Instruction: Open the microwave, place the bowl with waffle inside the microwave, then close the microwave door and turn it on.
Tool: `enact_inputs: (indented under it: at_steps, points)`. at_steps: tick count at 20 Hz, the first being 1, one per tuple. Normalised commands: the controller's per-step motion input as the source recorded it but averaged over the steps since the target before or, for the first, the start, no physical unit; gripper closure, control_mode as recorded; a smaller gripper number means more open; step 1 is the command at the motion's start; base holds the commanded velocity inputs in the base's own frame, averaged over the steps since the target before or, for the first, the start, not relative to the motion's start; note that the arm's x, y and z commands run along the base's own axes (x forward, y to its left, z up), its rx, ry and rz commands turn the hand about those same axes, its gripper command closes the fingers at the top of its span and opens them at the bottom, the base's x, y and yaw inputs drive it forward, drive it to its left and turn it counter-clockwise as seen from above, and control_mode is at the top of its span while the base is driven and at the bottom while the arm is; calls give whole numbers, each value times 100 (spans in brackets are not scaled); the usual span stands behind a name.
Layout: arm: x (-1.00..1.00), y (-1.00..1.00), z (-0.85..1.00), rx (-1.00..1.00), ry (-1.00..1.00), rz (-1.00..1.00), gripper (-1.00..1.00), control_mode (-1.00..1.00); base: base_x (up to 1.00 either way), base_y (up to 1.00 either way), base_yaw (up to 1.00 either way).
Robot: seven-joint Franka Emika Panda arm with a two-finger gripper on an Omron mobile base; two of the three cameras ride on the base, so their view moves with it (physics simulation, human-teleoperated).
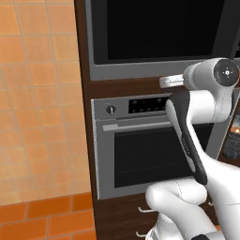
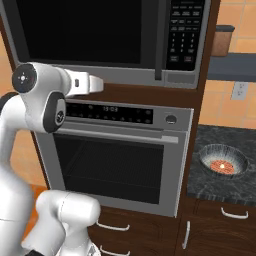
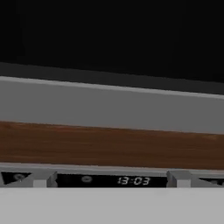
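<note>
gripper (image 3: 109, 179): fingers spread wide, nothing held | microwave door (image 2: 82, 32) seen shut, just above the fingers | its handle (image 2: 159, 40) upright, off to the fingers' right | bowl (image 2: 223, 161) parked far right, lower

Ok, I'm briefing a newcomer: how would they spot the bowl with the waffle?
Find the dark wood cabinet column holding the microwave above the silver oven. Right of it lies a dark speckled counter. The bowl sits there: clear, ribbed, with an orange-brown round inside.
</note>
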Motion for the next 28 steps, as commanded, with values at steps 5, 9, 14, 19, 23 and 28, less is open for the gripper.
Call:
enact_inputs:
  at_steps: [5,9,14,19,23,28]
  points:
    - [-2,-57,40,5,-6,-14,-100,-100,0,0,0]
    - [-12,-60,25,3,-4,-10,-100,-100,0,0,0]
    - [-26,-66,27,4,0,-5,-100,-100,0,0,0]
    - [-31,-66,19,9,0,0,-100,-100,0,0,0]
    - [-23,-64,21,8,-1,0,-100,-100,0,0,0]
    - [-8,-34,18,2,-3,0,-100,-100,0,0,0]
